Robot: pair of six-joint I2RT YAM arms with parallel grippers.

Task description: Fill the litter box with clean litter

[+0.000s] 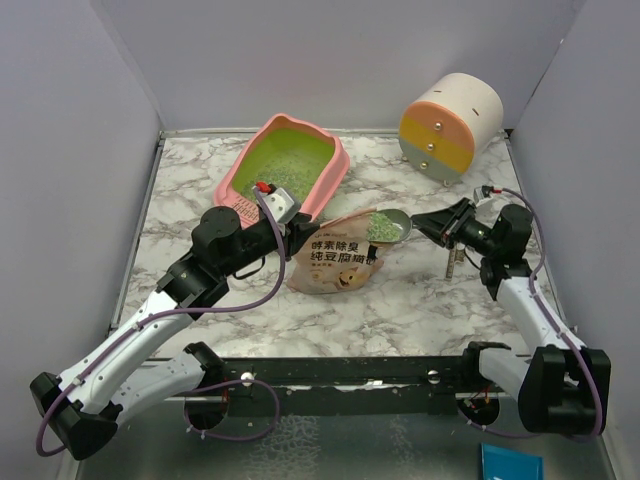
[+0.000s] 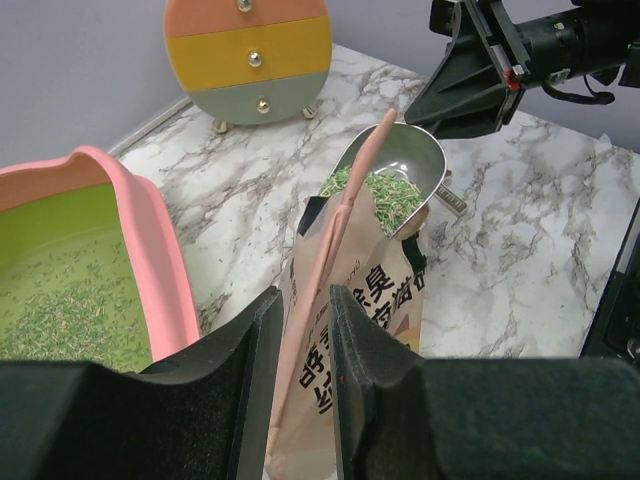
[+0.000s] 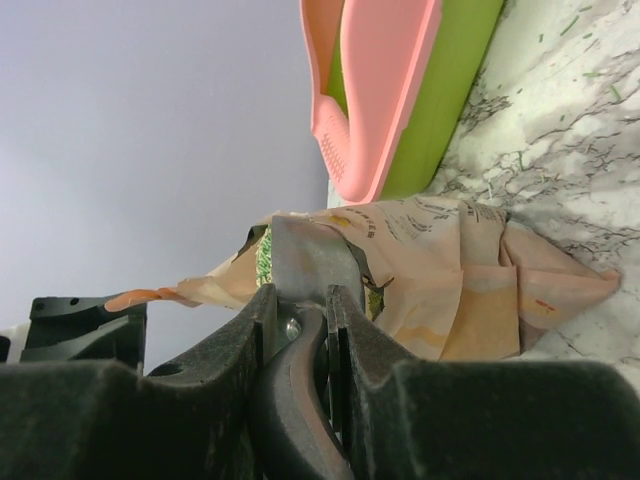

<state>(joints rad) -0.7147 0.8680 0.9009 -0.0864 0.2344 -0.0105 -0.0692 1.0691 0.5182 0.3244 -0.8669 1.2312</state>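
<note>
The pink litter box with lime-green interior sits at the back centre-left, with some pale green litter in it; it also shows in the left wrist view and the right wrist view. My left gripper is shut on the top edge of the beige-orange pouch, holding it upright. My right gripper is shut on the handle of the grey metal scoop. The scoop holds green litter at the pouch mouth.
A round cream-orange-yellow drawer cabinet stands at the back right. White walls close the table at the left, back and right. A black rail runs along the near edge.
</note>
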